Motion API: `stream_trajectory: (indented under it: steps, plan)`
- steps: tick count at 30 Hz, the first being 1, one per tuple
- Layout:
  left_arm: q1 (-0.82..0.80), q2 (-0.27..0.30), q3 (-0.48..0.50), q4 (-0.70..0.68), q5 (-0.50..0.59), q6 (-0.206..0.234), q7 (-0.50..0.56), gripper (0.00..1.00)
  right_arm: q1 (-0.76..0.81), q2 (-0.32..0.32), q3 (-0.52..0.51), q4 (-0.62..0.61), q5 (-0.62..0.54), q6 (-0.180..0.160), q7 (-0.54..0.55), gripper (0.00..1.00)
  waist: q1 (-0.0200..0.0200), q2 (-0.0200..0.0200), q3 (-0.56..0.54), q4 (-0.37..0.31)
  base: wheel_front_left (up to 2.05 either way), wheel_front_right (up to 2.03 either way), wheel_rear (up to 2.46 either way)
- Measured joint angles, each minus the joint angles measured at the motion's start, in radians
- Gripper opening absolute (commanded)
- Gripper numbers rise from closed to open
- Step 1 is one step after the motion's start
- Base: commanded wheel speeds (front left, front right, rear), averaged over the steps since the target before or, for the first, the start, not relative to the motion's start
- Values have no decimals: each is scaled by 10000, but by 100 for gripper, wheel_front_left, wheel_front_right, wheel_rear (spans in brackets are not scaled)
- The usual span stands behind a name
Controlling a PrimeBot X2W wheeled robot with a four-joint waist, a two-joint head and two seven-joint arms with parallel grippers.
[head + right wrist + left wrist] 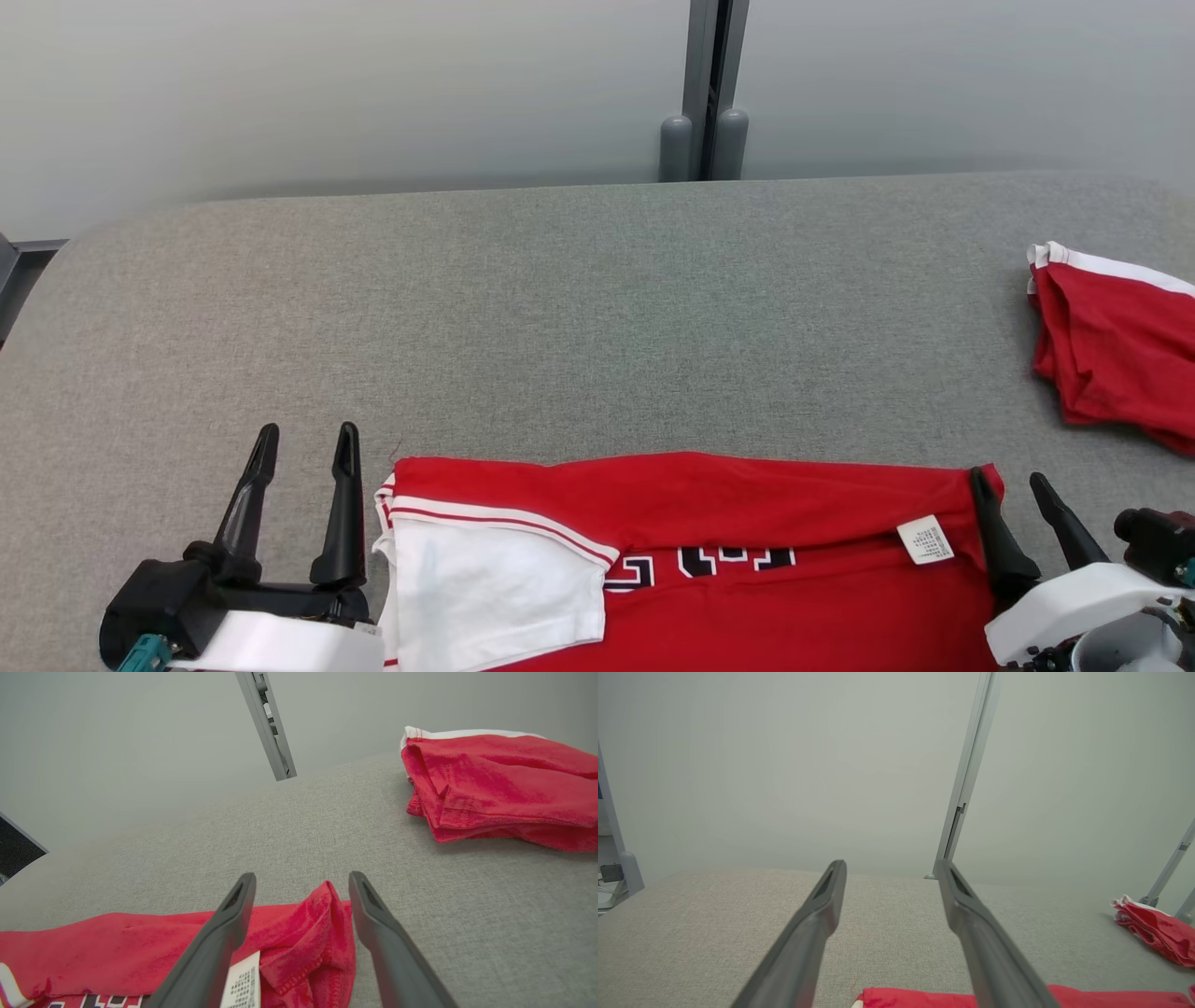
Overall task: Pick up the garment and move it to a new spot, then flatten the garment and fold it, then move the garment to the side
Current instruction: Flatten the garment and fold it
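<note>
The red garment (709, 523) lies along the near edge of the grey tabletop (560, 327), with its white sleeve (485, 588) at the left and a label (925, 539) near the right corner. The left fingers (344, 513) stand open and empty just beside the sleeve. The right fingers (997, 532) are open astride the right corner, gripping nothing. A folded red pile (1116, 359) sits far right.

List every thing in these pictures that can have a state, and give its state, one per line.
Red jersey, lying on the table, label showing, unheld
Second red garment, folded pile, far right
Left gripper, open, beside the jersey's left edge
Right gripper, open, astride the jersey's right corner
</note>
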Motion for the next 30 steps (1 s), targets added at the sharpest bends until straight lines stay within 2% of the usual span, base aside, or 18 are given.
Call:
stream_trajectory:
  steps: [10,14,20,25,26,27,28,30]
  plan:
    - [-142,-499,345,309,535,-568,0,100,-141,165,-192,1283,94,0,286,100,-1,0,245,86,0,0,0]
    - [-181,-629,439,441,681,-711,0,100,-375,286,-171,1808,491,0,648,100,0,0,309,92,0,0,0]
    - [-273,-777,568,560,872,-907,0,100,-472,431,318,2243,1463,0,1348,100,0,0,324,172,0,0,0]
    - [-275,-849,669,610,965,-1026,0,100,-599,357,823,2406,1906,-4,1432,100,0,0,319,225,0,0,0]
    - [-278,-871,667,621,978,-1049,0,100,-642,341,930,2449,1977,-13,1434,87,0,0,320,233,0,0,0]
    - [-280,-892,669,639,1026,-1060,0,100,-680,324,1009,2483,2042,-13,1434,34,0,0,319,241,0,0,0]
    - [-282,-903,675,652,1047,-1085,0,100,-721,305,1091,2493,2111,-13,1421,0,0,0,319,248,0,0,0]
    - [-301,-943,709,675,1055,-1131,0,100,-790,282,1327,2479,2257,-12,1369,0,0,0,318,251,0,0,0]
